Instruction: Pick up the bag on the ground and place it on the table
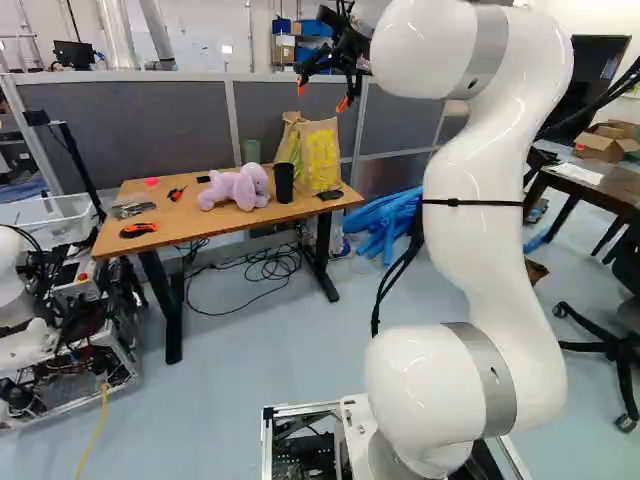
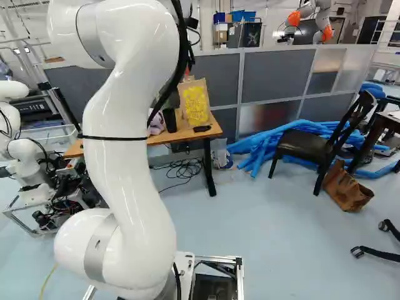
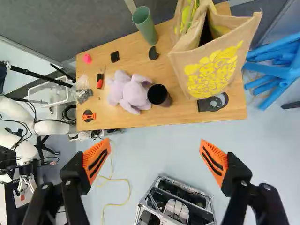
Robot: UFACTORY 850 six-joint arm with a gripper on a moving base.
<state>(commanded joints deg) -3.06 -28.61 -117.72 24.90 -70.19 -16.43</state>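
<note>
Taking twelve o'clock as dead ahead, see the hand (image 1: 322,96) hanging released, with orange pads (image 3: 97,159) spread wide apart. Can make out a metal frame (image 3: 161,210) lower down, toward six. Look to twelve for the near edge of the wooden table (image 3: 164,121), with a black cup (image 3: 159,95) near that edge and a green cup (image 3: 145,26) standing behind, against the far side. Find a plush toy (image 3: 127,92) at eleven, just beside the black cup, then a red-and-black tool (image 3: 100,82) and an orange-and-black cutter (image 3: 89,116) round toward ten. Spot an upright paper bag (image 3: 211,70) with yellow print at one, on the table, with a flat black object (image 3: 213,102) by its near foot. Beyond the table, meet a grey partition (image 1: 130,115) running across.

Farther out, notice another robot (image 2: 28,153) at about ten, well apart from the hand. Toward two, see a heap of blue tubes (image 2: 269,140) on the floor beyond the table's end. Farther round that way, find the brown bag (image 2: 348,187) on the ground, partly hidden by the arm (image 1: 495,240) in the left base view. Expect crowding there from a black chair (image 2: 306,145) just beside the brown bag, on its table side
</note>
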